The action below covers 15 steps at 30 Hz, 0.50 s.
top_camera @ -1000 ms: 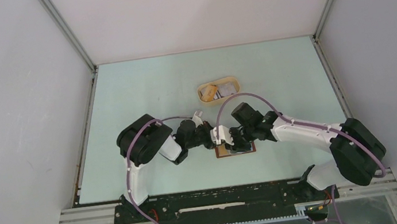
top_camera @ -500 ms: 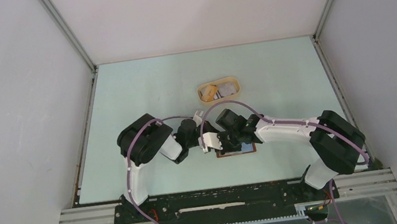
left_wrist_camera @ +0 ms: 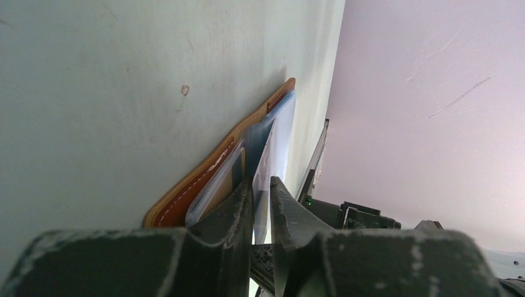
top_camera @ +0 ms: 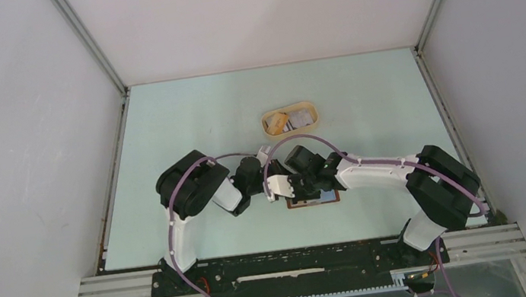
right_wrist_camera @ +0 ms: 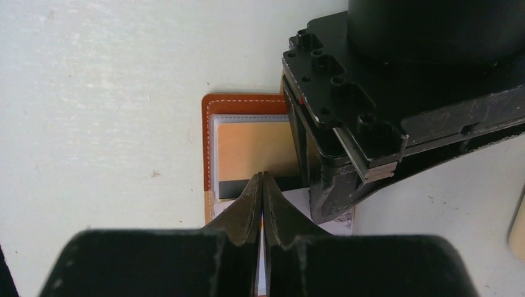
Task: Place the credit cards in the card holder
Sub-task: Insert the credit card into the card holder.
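Note:
The reddish-brown card holder [top_camera: 322, 199] lies open on the table between my two grippers. In the right wrist view, the card holder [right_wrist_camera: 242, 104] shows a tan card [right_wrist_camera: 251, 145] under a clear pocket and a white card [right_wrist_camera: 296, 205] below it. My left gripper [left_wrist_camera: 260, 180] [top_camera: 272, 191] is slightly open around a light blue credit card [left_wrist_camera: 278, 133] standing on edge against the holder [left_wrist_camera: 186, 201]. My right gripper [right_wrist_camera: 262, 176] [top_camera: 290, 191] is pressed shut over the holder. A thin pale sliver, a card edge-on, shows between its fingers.
A tan oval tray [top_camera: 315, 114] holding more cards [top_camera: 302, 118] stands behind the grippers; its edge also shows in the right wrist view [right_wrist_camera: 519, 224]. The left gripper's black body [right_wrist_camera: 384, 105] sits close to the right fingers. White walls enclose the table.
My right gripper has moved left across the card holder toward the left gripper, and its elbow has swung inward. The left arm has stayed in place.

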Motion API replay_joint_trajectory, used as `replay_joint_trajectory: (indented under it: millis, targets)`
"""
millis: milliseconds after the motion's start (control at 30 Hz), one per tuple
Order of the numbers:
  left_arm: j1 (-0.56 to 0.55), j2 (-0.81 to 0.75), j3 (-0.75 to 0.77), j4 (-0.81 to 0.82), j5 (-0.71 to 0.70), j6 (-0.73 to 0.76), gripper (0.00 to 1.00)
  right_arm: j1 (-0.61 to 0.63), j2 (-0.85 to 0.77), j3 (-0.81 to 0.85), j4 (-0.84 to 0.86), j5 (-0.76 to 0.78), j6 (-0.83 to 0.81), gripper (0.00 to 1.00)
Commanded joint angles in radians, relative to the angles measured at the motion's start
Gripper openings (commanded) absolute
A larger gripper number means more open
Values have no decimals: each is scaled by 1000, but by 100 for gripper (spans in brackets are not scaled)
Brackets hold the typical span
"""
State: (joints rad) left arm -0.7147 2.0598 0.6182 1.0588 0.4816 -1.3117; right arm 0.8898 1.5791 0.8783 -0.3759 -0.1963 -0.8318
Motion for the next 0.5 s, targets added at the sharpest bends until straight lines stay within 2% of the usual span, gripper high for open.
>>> replay_joint_trajectory:
  millis: [0, 467]
  targets:
    - [5, 21, 16, -31, 5, 11, 22, -1, 0, 22, 16, 38, 5, 7]
    - [6, 25, 20, -49, 8, 12, 26, -64, -64, -26, 12, 31, 30, 7]
